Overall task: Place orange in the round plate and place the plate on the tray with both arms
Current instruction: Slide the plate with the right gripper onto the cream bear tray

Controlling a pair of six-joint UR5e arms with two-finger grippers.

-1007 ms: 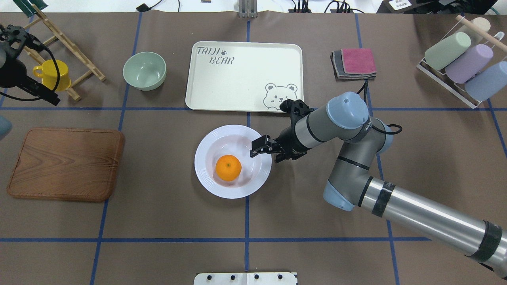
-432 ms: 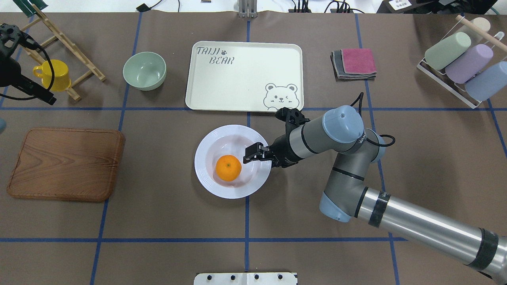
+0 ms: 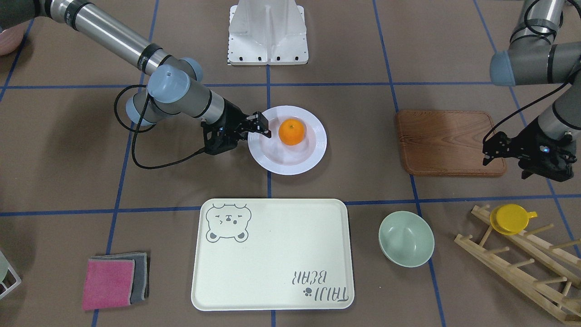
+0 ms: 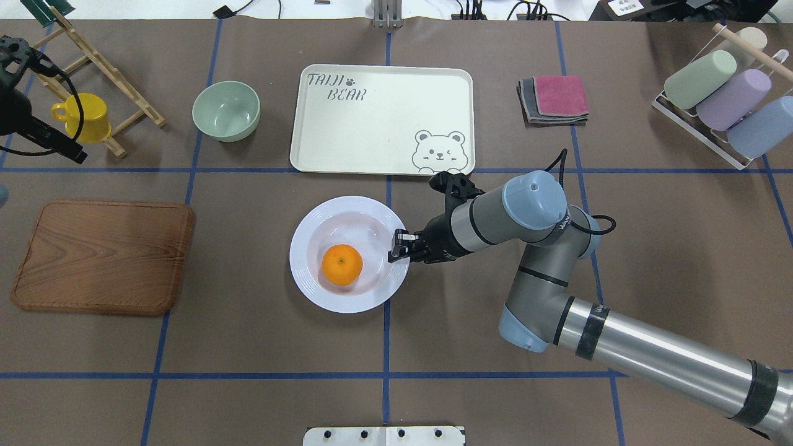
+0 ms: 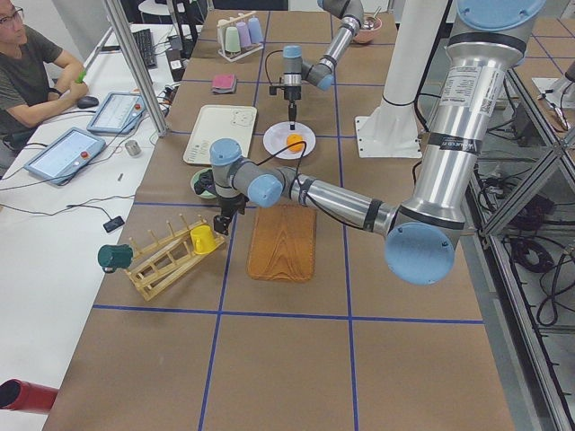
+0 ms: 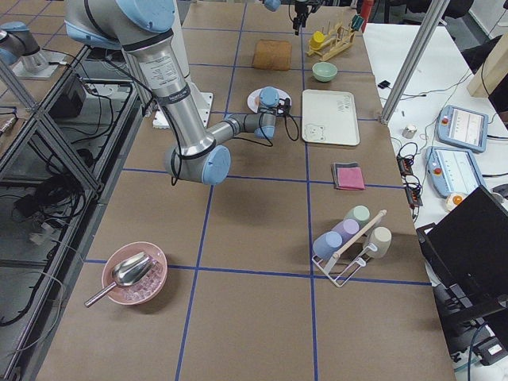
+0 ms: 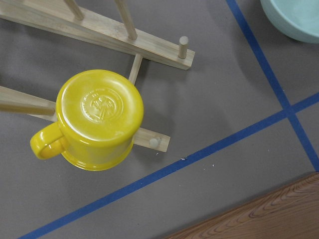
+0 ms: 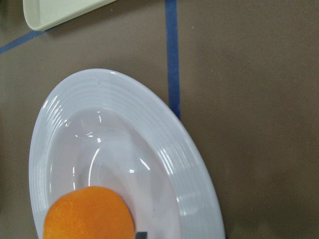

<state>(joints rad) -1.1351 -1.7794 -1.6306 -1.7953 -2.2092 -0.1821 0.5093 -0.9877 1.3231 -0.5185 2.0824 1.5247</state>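
Up in the upper left of the overhead view, the left gripper (image 4: pixel 73 153) hangs beside a yellow cup (image 4: pixel 83 118) that sits upside down on a wooden peg rack (image 4: pixel 127 96). Its fingers are apart. Below it, at middle left, lies a brown wooden board (image 4: pixel 102 257). A pale-green bowl (image 4: pixel 226 111) stands further right, in the upper part of the frame.

At the centre the round plate (image 4: pixel 308 275) rests on the table, and the orange (image 4: pixel 342 264) lies in its sunken middle. The tray (image 4: pixel 372 130) is apart from the plate, above it in the frame, with nothing on it.

The right gripper (image 4: pixel 398 246) reaches in from the right and meets the plate's right rim. I cannot tell whether its fingers pinch the rim or only touch it.

Folded pink and grey cloths (image 4: pixel 557 99) lie at upper right, and a wire rack of pastel cups (image 4: pixel 718 93) is at the far right edge.
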